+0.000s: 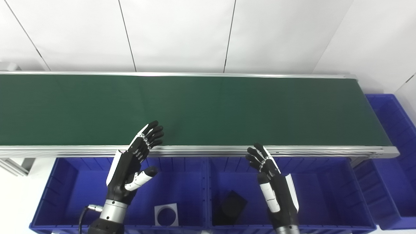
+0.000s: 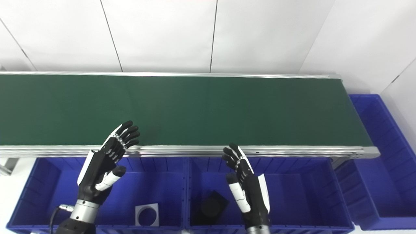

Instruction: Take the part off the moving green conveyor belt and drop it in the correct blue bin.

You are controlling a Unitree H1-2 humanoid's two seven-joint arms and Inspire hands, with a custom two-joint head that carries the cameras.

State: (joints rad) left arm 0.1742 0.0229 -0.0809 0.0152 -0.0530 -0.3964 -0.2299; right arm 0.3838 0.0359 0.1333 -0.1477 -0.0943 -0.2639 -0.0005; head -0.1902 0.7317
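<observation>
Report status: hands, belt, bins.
Left hand and right hand open, empty. Belt shows no part. White part in left bin, black part in middle bin.

Both hands, left hand (image 2: 100, 162) and right hand (image 2: 247, 182), hover open over blue bins (image 2: 292, 182).

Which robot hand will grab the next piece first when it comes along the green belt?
Probably the left hand. Its fingertips already reach over the conveyor belt, while the right hand hangs back above a blue bin. Both are open, and no part shows on the belt.
</observation>
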